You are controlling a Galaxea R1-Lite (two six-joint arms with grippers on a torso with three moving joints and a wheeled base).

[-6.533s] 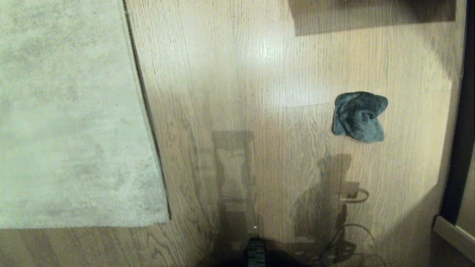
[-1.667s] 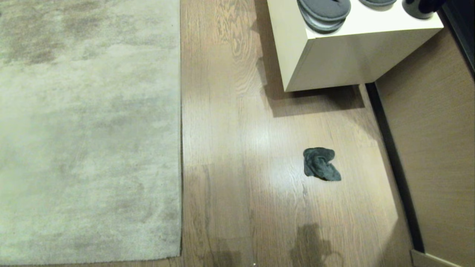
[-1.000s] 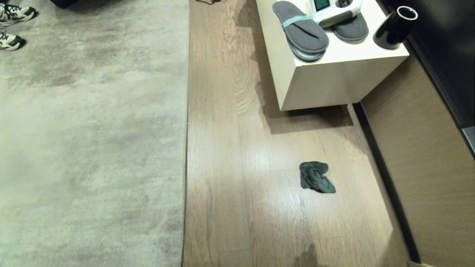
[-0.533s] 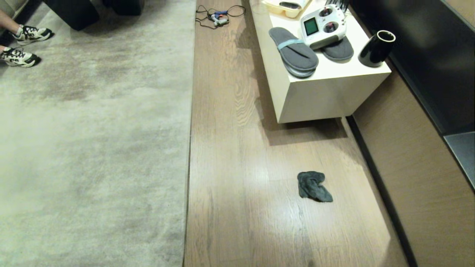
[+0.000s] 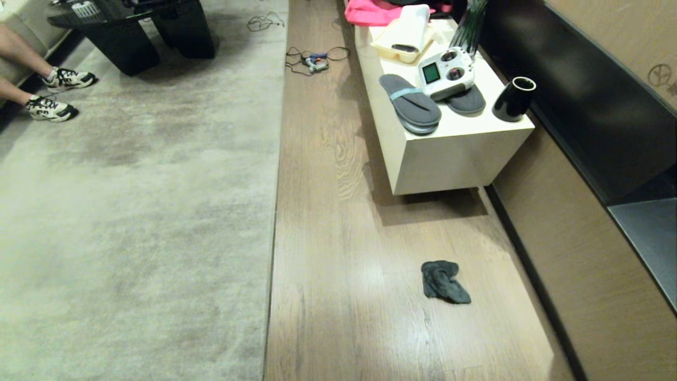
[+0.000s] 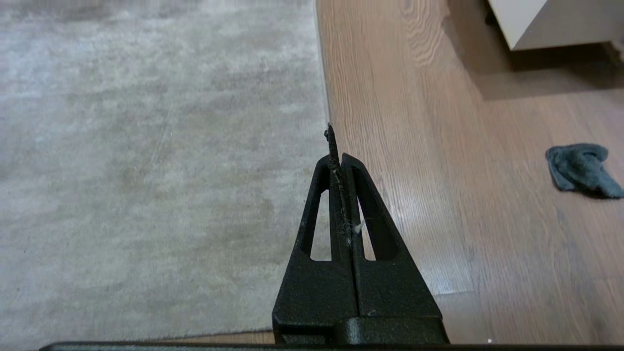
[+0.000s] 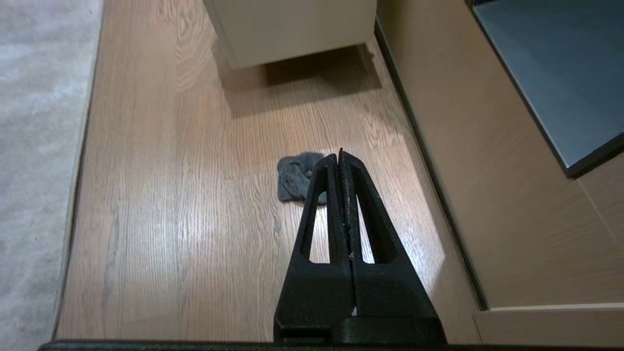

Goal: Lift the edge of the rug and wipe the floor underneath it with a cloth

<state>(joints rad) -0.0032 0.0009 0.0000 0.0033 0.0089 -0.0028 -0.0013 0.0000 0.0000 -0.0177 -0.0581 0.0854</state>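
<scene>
My left tool (image 6: 336,146) is pinched together, empty, hanging over the rug edge (image 5: 274,211). My right tool (image 7: 340,163) is pinched together too, empty, above the floor (image 5: 338,264) just short of the cloth (image 5: 443,281). Cloth lies crumpled on bare floor, well apart from the rug, near the white bench (image 5: 449,153). Remote (image 5: 446,72) screen on the bench: no writing legible.
</scene>
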